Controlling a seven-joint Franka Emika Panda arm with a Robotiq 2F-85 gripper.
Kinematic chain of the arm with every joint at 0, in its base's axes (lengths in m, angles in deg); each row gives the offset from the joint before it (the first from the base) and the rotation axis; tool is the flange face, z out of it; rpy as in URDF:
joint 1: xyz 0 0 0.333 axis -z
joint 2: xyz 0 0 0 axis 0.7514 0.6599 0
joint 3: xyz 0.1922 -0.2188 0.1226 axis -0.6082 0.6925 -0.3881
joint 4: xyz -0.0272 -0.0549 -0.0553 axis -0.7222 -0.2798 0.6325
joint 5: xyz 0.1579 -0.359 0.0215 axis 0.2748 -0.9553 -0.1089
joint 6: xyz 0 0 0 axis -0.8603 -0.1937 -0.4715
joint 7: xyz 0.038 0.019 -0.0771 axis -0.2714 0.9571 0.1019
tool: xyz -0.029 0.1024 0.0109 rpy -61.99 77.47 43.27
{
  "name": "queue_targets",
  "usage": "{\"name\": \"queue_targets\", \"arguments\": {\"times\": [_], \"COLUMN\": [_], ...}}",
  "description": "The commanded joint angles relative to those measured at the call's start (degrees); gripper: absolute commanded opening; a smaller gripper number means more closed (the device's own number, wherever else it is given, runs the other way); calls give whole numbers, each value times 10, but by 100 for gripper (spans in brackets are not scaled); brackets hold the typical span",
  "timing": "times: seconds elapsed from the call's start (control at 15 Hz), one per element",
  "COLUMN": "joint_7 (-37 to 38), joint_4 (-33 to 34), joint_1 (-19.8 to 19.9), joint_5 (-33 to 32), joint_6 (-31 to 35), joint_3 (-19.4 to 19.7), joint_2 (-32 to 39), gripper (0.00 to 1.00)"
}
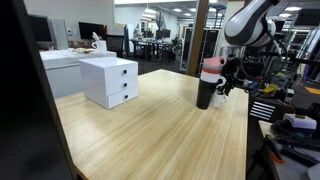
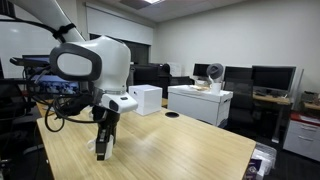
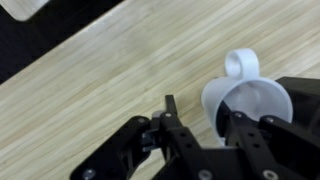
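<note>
My gripper [image 3: 197, 118] hangs over the bench [image 3: 90, 90]. In the wrist view the mug [image 3: 258, 104] sits on the bench at 2 o'clock from my gripper, with one finger inside it, with its handle [image 3: 240, 64] at 12 o'clock. In an exterior view the drawer box [image 1: 110, 81] stands on the bench at 9 o'clock, well apart.

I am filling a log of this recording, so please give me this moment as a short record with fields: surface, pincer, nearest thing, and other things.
surface: wooden table
pincer: low over the table near its edge, fingers apart in the wrist view
nearest thing: white mug, open side up, handle toward the top of the wrist view; one finger is inside it, and contact cannot be told
beside it: dark cup with a pink top, upright
further off: white drawer unit, three drawers, well apart from the pincer
</note>
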Motion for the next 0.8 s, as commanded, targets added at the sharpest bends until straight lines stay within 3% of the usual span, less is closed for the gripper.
{"name": "queue_targets", "arguments": {"times": [0.0, 0.27, 0.73], "joint_7": [4, 19, 28], "joint_4": [7, 5, 31], "joint_1": [3, 4, -2], "joint_5": [-1, -4, -49], "joint_6": [-5, -7, -103], "joint_3": [-1, 0, -7], "joint_2": [4, 3, -44], "gripper": [10, 2, 6]}}
